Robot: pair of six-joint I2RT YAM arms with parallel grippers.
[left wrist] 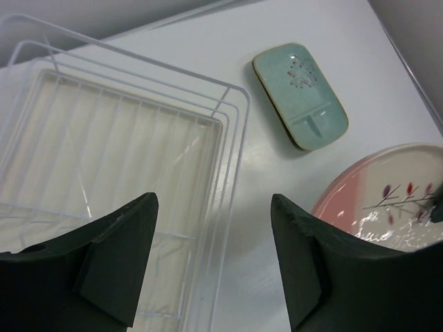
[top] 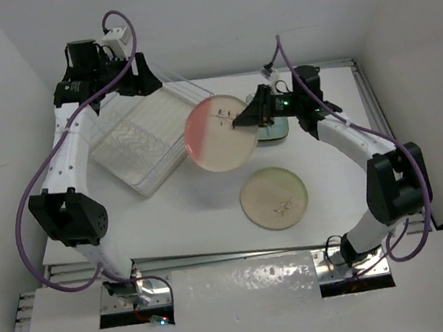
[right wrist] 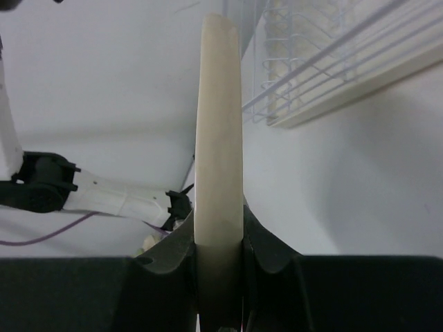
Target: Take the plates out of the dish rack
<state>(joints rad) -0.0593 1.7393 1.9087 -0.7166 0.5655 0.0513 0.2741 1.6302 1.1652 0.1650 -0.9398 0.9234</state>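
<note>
My right gripper (top: 241,118) is shut on the rim of the round pink-and-cream plate (top: 217,133) and holds it in the air just right of the clear dish rack (top: 147,135). In the right wrist view the plate (right wrist: 219,124) shows edge-on between my fingers (right wrist: 266,252). The yellow-green-and-cream plate (top: 274,198) lies flat on the table. A pale blue-green rectangular plate (left wrist: 300,95) lies on the table behind the right gripper. My left gripper (left wrist: 214,259) is open and empty over the rack's right wall (left wrist: 232,152). The rack's ribbed base (left wrist: 104,159) shows no plates.
White walls close the table in on the left, back and right. The right arm (top: 368,153) curves along the right side. The left arm (top: 64,163) runs along the left side, with purple cables looping off it.
</note>
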